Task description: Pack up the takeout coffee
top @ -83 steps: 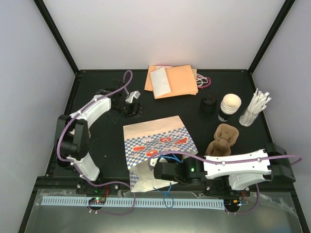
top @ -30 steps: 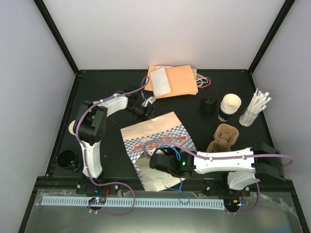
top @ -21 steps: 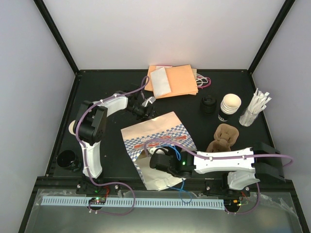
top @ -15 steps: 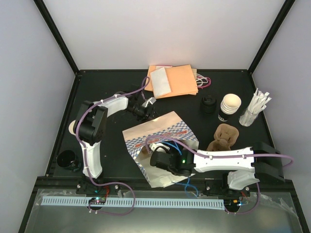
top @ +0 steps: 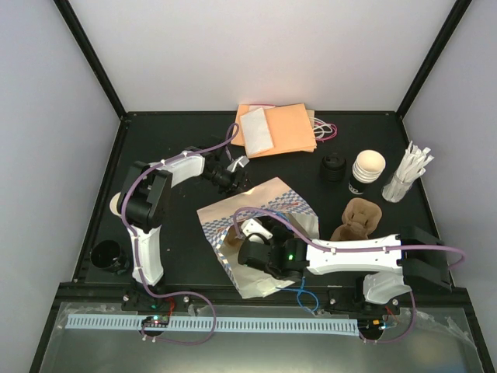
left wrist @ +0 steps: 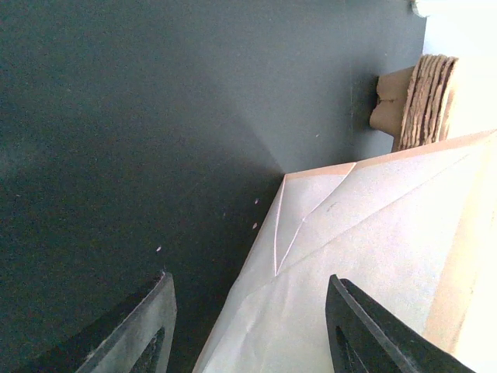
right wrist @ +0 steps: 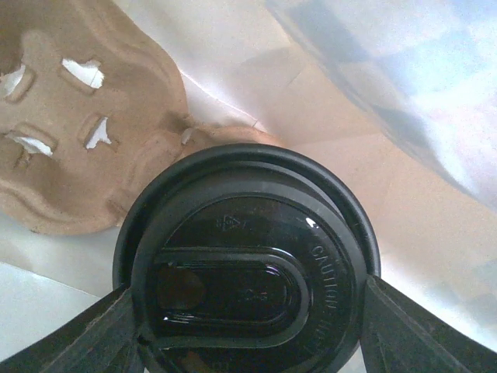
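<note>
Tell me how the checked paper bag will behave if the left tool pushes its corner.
Probably floppy: the bag is thin paper, creased near the left tool, so the corner would likely buckle. It looks light and may slide on the smooth table. The right tool, holding the lidded cup inside it, could anchor that end.

Noted takeout coffee lid as glossy, smooth black plastic with embossed lettering. Found pulp carrier matt, rough and fibrous. Read bag as matt creased paper, blue check print outside. Logged surface as matt black, faintly speckled. Saw left claw fingers as matt black plastic.
</note>
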Controlling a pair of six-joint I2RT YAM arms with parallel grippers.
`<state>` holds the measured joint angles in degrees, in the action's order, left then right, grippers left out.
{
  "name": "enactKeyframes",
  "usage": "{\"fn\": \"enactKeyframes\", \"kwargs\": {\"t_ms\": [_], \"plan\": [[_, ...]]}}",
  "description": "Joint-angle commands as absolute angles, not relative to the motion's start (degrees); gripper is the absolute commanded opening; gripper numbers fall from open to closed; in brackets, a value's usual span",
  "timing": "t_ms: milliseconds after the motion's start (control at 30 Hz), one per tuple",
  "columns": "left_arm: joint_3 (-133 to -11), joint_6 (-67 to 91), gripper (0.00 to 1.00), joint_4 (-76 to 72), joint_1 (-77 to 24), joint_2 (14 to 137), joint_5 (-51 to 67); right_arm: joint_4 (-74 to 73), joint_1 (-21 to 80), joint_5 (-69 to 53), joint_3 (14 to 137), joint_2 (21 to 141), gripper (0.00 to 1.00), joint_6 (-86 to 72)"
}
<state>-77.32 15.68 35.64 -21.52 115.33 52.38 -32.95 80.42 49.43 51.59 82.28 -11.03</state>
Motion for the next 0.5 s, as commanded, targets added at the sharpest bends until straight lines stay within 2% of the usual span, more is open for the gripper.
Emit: {"fn": "enactKeyframes", "kwargs": {"t_ms": [0, 300, 467], "plan": [[-77.1, 15.6, 0.55, 35.7, -22.1, 115.7, 54.8, -31.0, 79.7, 51.4, 50.8, 81.0, 0.38, -18.5], [-77.1, 15.6, 0.54, 35.6, -22.4, 116.0, 55.0, -34.8, 79.7, 52.4, 51.6, 81.6, 0.37, -31.7], [-77.6, 15.5, 0.54, 35.7, -22.8, 116.6, 55.3, -37.2, 79.7, 52.1, 52.8, 83.6, 0.33, -39.4]]}}
